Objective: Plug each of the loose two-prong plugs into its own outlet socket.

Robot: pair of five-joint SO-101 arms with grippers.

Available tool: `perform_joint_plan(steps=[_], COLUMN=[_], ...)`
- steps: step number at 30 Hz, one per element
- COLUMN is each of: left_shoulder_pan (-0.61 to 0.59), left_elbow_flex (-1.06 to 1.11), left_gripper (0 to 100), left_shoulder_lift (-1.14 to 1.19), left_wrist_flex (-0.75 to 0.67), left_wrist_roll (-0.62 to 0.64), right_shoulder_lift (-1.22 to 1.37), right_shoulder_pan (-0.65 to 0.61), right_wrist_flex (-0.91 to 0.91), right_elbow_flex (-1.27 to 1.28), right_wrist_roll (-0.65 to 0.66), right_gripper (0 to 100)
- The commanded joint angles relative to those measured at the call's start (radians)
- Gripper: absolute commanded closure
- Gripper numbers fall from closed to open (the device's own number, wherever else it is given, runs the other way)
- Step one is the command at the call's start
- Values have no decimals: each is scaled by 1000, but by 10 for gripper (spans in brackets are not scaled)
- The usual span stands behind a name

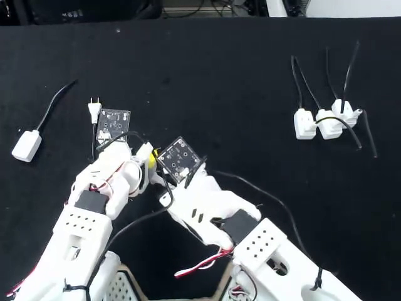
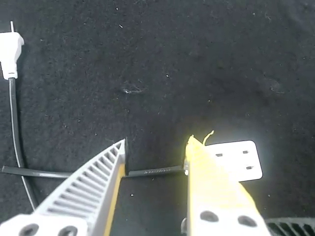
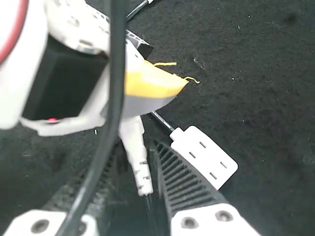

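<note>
Black cloth [image 1: 219, 75], matte and flecked with pale lint, covers the whole table. Along the upper edge of the high view there is a strip of dark equipment and tangled leads.

In the lower middle of that view two white plastic arms meet. Each carries a small black circuit board [image 1: 113, 125] at its wrist.

The left gripper [image 2: 156, 147] has one white ribbed finger [image 2: 93, 187] and one finger wrapped in yellow tape [image 2: 211, 189]. The two stand well apart and grip nothing. A thin black cable [image 2: 152, 171] crosses the gap between their tips. It runs on to a flat white rectangular outlet socket [image 2: 238, 160], which lies on the cloth just beside the taped finger with its slots facing up.

The right gripper [image 3: 134, 150] has dark ribbed fingers. They are drawn in close around a slim white plug body [image 3: 140, 172] with a notched end, holding it just beside that socket.

A loose white two-prong plug [image 1: 94, 110] lies in the upper left of the high view, prongs pointing up the frame. Its black lead trails down toward the arms.

A second white socket block [image 1: 25, 145] sits at the far left of the high view on its own curving lead.

At the upper right, well apart from the arms, a cluster of white plugs and sockets [image 1: 326, 122] lies bunched together with black leads fanning upward.
</note>
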Motion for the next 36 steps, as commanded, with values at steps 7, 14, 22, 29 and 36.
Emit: perform_joint_plan(steps=[7, 14, 22, 29, 36], left_shoulder_pan=[5, 1, -4, -24, -24], left_elbow_flex=[19, 19, 21, 21, 21], left_gripper=[802, 802, 802, 802, 802], left_shoulder_lift=[15, 18, 18, 20, 20], left_wrist_flex=[3, 2, 6, 6, 6], left_wrist_roll=[0, 0, 40, 60, 58], right_shoulder_lift=[-65, -65, -65, -65, -65], right_shoulder_pan=[38, 38, 38, 38, 38], right_wrist_flex=[-11, -11, -11, -11, -11], right_elbow_flex=[-39, -39, -39, -39, -39], right_wrist_roll=[-9, -9, -9, -9, -9], right_gripper=[988, 988, 988, 988, 988])
